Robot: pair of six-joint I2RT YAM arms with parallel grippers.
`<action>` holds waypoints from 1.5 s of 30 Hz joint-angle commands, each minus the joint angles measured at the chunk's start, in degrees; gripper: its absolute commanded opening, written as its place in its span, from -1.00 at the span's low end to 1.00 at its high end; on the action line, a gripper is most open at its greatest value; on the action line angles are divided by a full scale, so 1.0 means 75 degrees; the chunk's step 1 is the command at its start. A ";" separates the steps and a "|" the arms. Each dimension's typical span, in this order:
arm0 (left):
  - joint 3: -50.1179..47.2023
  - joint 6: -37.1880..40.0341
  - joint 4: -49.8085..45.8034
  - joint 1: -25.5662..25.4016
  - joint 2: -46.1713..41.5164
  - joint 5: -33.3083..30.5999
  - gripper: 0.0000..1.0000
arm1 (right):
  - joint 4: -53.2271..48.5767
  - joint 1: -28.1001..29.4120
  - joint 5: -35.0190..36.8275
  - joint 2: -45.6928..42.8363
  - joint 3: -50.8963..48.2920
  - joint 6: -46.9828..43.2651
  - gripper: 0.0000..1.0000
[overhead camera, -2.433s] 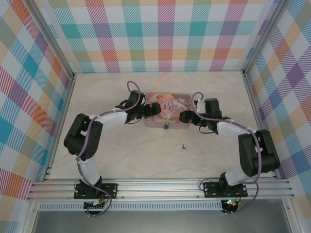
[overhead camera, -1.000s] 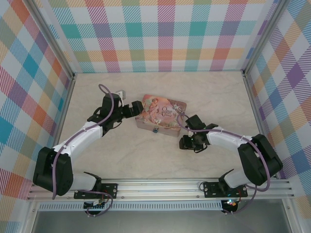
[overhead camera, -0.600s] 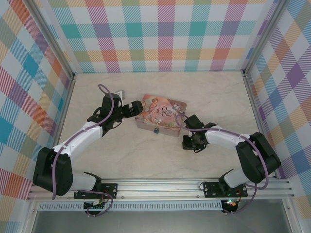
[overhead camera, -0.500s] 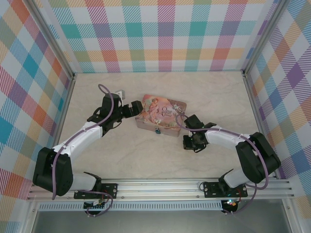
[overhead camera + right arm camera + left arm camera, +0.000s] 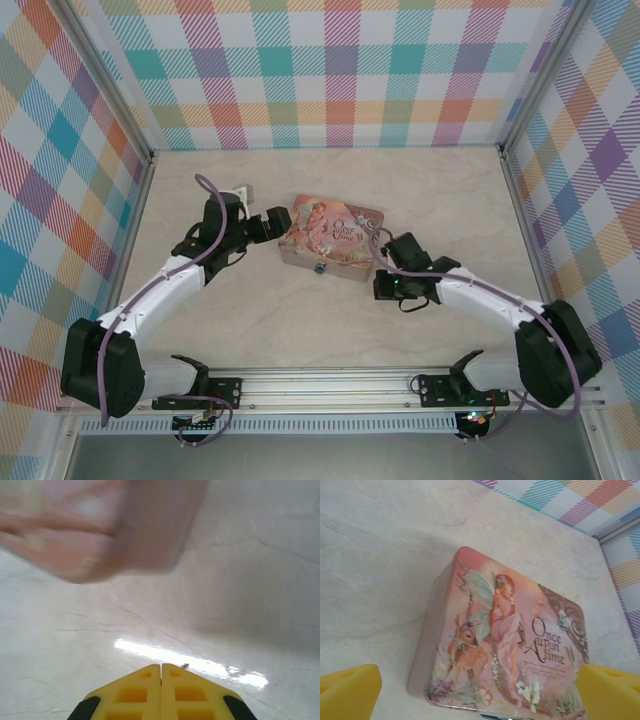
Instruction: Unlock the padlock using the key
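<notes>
Your right gripper is pinched closed at the table, bottom centre of its wrist view, seemingly on the key, just a dark sliver at the tips. Your left gripper is wide open just beside the left end of the tin. The padlock sits on the tin's near wall, mid-frame from above; that shallow pinch could let the key twist or drop, and the ungripped tin may slide when you push in.

Left arm and right arm wear white shells between black joints, each trailing a purple cable. The right gripper has yellow fingers with square recesses.
</notes>
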 commanded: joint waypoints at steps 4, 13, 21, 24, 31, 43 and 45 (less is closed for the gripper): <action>0.0223 -0.0554 0.0491 -0.0162 -0.0310 0.1261 0.97 | 0.1081 0.0047 -0.0516 -0.1062 -0.0043 0.0992 -1.00; -0.0081 -0.2244 0.2769 -0.1398 0.0139 0.1979 0.86 | 0.3023 0.0050 -0.0307 -0.1591 0.0344 0.2056 -1.00; -0.0574 -0.6297 0.3165 -0.1691 0.0526 0.0706 0.71 | 0.4126 0.0043 -0.0302 -0.1192 0.0699 0.1783 -1.00; -0.0896 -0.7866 0.3463 -0.1738 0.0545 0.0360 0.65 | 0.4356 0.0049 -0.0422 -0.0881 0.0788 0.1792 -1.00; -0.1168 -1.0467 0.3977 -0.1889 0.0879 0.0502 0.43 | 0.4845 0.0063 -0.0667 -0.0157 0.1028 0.1756 -1.00; -0.1191 -1.2805 0.4636 -0.2503 0.1409 0.0145 0.23 | 0.5589 0.0420 -0.0781 0.0722 0.1173 0.1950 -1.00; -0.1213 -1.2991 0.4705 -0.2535 0.1406 0.0045 0.21 | 0.5683 0.0490 -0.0758 0.0798 0.1126 0.2011 -1.00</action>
